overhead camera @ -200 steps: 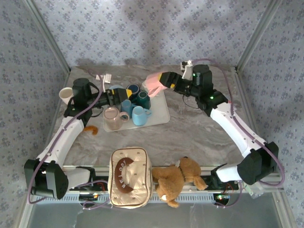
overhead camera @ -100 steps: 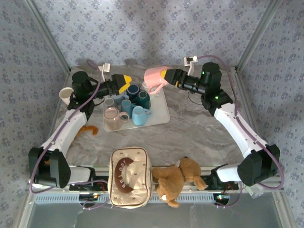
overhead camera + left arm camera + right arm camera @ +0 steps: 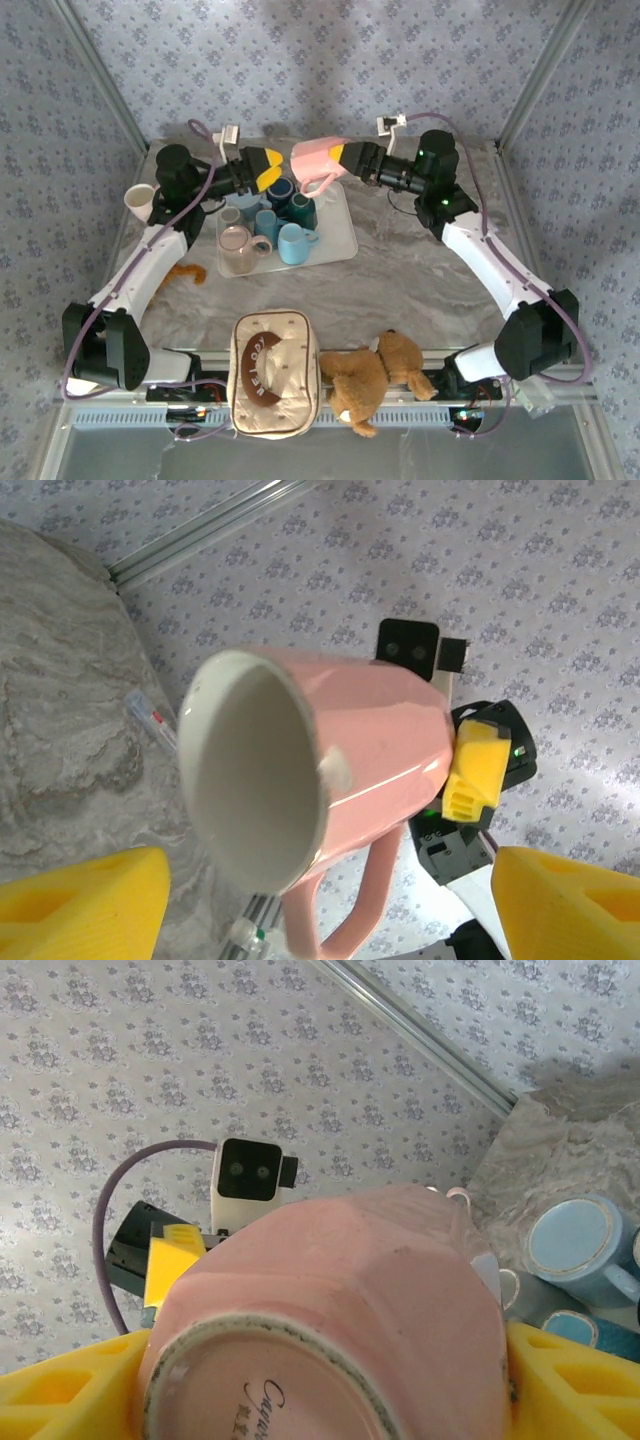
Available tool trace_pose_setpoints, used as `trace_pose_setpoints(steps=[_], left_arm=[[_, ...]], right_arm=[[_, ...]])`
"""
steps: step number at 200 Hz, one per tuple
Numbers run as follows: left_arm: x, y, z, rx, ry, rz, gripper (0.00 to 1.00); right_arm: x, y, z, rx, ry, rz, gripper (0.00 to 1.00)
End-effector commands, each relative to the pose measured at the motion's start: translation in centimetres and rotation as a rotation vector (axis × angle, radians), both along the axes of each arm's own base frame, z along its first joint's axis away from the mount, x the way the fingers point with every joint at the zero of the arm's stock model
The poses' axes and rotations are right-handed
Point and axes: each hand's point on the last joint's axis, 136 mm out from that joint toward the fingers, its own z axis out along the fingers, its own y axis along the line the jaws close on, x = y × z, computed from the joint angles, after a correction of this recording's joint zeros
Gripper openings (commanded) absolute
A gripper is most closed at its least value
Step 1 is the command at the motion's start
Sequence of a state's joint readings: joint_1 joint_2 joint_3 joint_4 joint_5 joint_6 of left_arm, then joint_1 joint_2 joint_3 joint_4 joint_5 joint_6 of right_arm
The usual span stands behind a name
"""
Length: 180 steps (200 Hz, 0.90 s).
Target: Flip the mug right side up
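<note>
Moved: over the last second my right tool [image 3: 340,158] has raised the already lifted mug [image 3: 313,162] a little higher and shifted it slightly leftward. My left tool [image 3: 266,168] has risen from over the cups [image 3: 285,225] to face it.
Mug now: in the air above the tray's far edge, between the two tools. It lies on its side, mouth towards the left arm, base towards the right wrist, handle pointing level towards the front.
Right tool: pinching the mug at its base end, a yellow pad [image 3: 565,1380] on each side of the body. The base ring sits close under the right wrist camera.
Left tool: spread wide. In its wrist view the pads [image 3: 85,905] stand at either side with the mug's mouth centred between them, and I see no contact.
Why held so: I judge this to be about halfway through the turn. Holding the mug sideways and high keeps rim and handle clear of the cups. The mouth is offered to my left arm, perhaps for a handover or regrip.
Left to do: the mug is neither upright nor set down. The tray's bare right part or the table [image 3: 420,275] looks free for it.
Risk: the glaze looks slick and the grip is far back, so the mug may swivel between the pads, with crowded cups below.
</note>
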<state>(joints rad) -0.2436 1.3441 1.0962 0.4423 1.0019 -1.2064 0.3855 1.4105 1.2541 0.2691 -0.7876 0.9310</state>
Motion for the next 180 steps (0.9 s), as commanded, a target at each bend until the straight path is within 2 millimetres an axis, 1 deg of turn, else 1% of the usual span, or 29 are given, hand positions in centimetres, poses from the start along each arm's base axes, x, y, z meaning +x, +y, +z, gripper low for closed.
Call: trace_pose_setpoints(steps=[1, 23, 55, 79, 99, 116, 134, 136, 142, 180], left_arm=[[-0.1, -0.7, 2.5, -0.023, -0.069, 0.008, 0.81], [0.2, -1.1, 2.1, -0.020, -0.073, 0.014, 0.75], [-0.1, -1.9, 2.5, -0.024, -0.121, 0.006, 0.60], [-0.3, -2.0, 2.9, -0.016, -0.159, 0.026, 0.56], [-0.2, -2.0, 3.1, -0.017, -0.175, 0.030, 0.56], [-0.1, -2.2, 3.2, -0.024, -0.178, 0.025, 0.54], [-0.1, -2.4, 3.7, -0.047, -0.196, 0.014, 0.51], [-0.2, -2.4, 3.8, -0.051, -0.202, 0.013, 0.51], [-0.2, -2.4, 4.1, -0.059, -0.209, 0.010, 0.50], [-1.4, -3.2, 5.1, -0.083, -0.278, -0.027, 0.44]], right_arm=[[-1.6, 0.0, 3.6, 0.072, -0.122, 0.040, 0.64], [-1.7, -0.1, 3.7, 0.090, -0.125, 0.037, 0.63], [-1.9, -0.1, 3.7, 0.108, -0.115, 0.042, 0.62], [-2.1, -0.1, 4.0, 0.124, -0.115, 0.059, 0.62], [-2.3, 0.0, 3.9, 0.131, -0.111, 0.066, 0.62], [-2.5, 0.0, 4.3, 0.142, -0.124, 0.072, 0.62], [-2.6, -0.1, 4.6, 0.152, -0.139, 0.076, 0.62], [-2.5, 0.0, 3.6, 0.144, -0.118, 0.078, 0.62], [-2.4, 0.0, 3.2, 0.145, -0.109, 0.077, 0.62], [-2.1, 0.1, 3.2, 0.170, -0.103, 0.085, 0.61]])
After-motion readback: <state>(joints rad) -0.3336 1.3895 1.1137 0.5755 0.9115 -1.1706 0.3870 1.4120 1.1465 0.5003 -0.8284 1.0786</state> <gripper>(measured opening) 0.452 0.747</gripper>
